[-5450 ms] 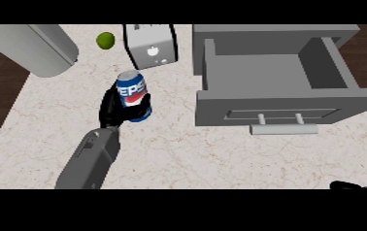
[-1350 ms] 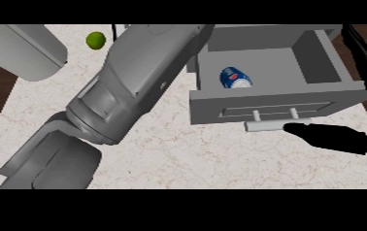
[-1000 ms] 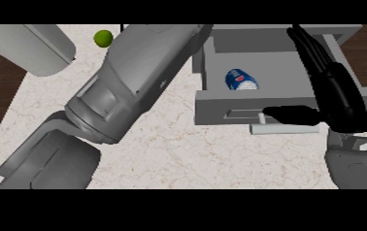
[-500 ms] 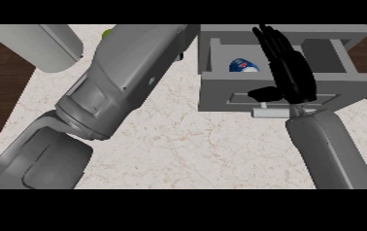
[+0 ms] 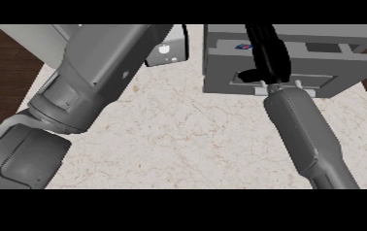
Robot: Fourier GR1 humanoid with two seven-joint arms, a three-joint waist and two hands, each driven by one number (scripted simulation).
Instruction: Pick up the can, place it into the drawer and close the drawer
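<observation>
The right hand (image 5: 267, 50) is open. Its fingers are straight and reach up past the front of the grey drawer (image 5: 337, 82), over the opening. The can (image 5: 243, 46) lies inside the drawer, just left of the fingers, and only a narrow strip of it shows. The left forearm (image 5: 100, 79) crosses the marbled tabletop (image 5: 193, 138) at the left. Its hand is out of view.

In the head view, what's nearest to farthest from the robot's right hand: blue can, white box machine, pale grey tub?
From the right hand:
1. Blue can, just left, inside the grey drawer.
2. White box machine, farther left.
3. Pale grey tub, top left corner.
</observation>
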